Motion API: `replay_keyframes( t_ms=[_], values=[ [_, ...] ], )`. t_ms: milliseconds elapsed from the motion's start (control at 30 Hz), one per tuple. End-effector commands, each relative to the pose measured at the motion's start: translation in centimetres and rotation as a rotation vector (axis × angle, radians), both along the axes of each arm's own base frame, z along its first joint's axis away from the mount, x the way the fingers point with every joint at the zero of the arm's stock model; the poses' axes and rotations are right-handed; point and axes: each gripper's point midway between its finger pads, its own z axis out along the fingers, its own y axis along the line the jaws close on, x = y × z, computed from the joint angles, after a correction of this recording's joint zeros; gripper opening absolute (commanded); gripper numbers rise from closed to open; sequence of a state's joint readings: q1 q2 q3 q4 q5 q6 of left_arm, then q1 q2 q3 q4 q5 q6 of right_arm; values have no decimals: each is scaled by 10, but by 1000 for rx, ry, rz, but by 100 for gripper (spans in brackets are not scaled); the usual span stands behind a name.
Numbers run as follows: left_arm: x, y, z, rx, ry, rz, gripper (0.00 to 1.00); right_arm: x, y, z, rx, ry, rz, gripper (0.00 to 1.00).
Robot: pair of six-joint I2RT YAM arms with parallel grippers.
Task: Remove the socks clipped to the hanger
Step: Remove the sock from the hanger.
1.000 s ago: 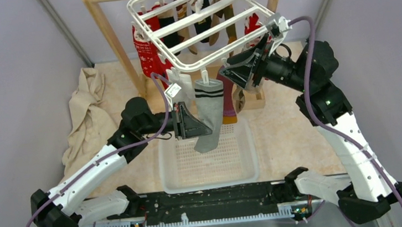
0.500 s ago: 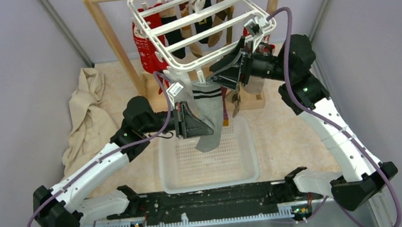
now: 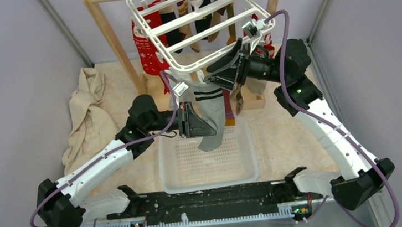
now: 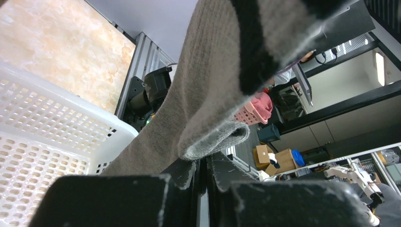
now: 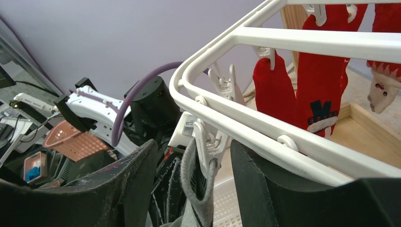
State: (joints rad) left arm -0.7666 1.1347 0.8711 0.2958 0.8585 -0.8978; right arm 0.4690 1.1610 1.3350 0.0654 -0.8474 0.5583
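Note:
The white slatted hanger (image 3: 201, 27) hangs tilted from the wooden frame, with several red, black and tan socks (image 3: 148, 46) clipped at its far side. A grey sock (image 3: 209, 110) with black stripes hangs from a clip at its near edge, over the basket. My left gripper (image 3: 203, 127) is shut on this grey sock's (image 4: 189, 94) lower part, low at its left side (image 4: 206, 163). My right gripper (image 3: 221, 73) is open. Its fingers straddle the white clip (image 5: 210, 144) that pinches the grey sock's cuff (image 5: 191, 189), just under the hanger's rail (image 5: 293, 40). Red socks (image 5: 307, 90) hang beyond.
A white mesh basket (image 3: 248, 167) sits on the table below the grey sock; its rim shows in the left wrist view (image 4: 61, 101). A beige cloth (image 3: 85, 119) lies crumpled at the left. The wooden frame's post (image 3: 111, 38) stands left of the hanger.
My right gripper has swung left along the hanger's near edge to the grey sock's clip. The hanger has shifted left. My left gripper has edged right, still shut on the sock.

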Motion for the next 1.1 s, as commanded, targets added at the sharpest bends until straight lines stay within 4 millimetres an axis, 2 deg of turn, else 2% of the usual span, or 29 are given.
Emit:
replay_keyframes(
  t_ms=[0, 333, 600, 700, 867, 1067],
  values=[
    [-9, -3, 13, -40, -40, -49, 10, 4, 4, 15, 41, -79, -20, 59],
    [-14, -8, 18, -49, -49, -67, 10, 10, 19, 3, -10, -51, -33, 62],
    [-15, -13, 18, -43, -52, -72, 10, 20, 11, -9, -47, -10, -158, 62],
    [-7, -13, 14, -4, -72, -20, 8, 16, 8, -6, -51, -4, -157, 62],
    [14, -6, -5, 145, -66, 134, 6, 8, 2, -2, -60, 27, -168, 62],
    [34, 1, -9, 209, -75, 267, 6, -11, -13, -11, -114, 90, -203, 62]
  ],
)
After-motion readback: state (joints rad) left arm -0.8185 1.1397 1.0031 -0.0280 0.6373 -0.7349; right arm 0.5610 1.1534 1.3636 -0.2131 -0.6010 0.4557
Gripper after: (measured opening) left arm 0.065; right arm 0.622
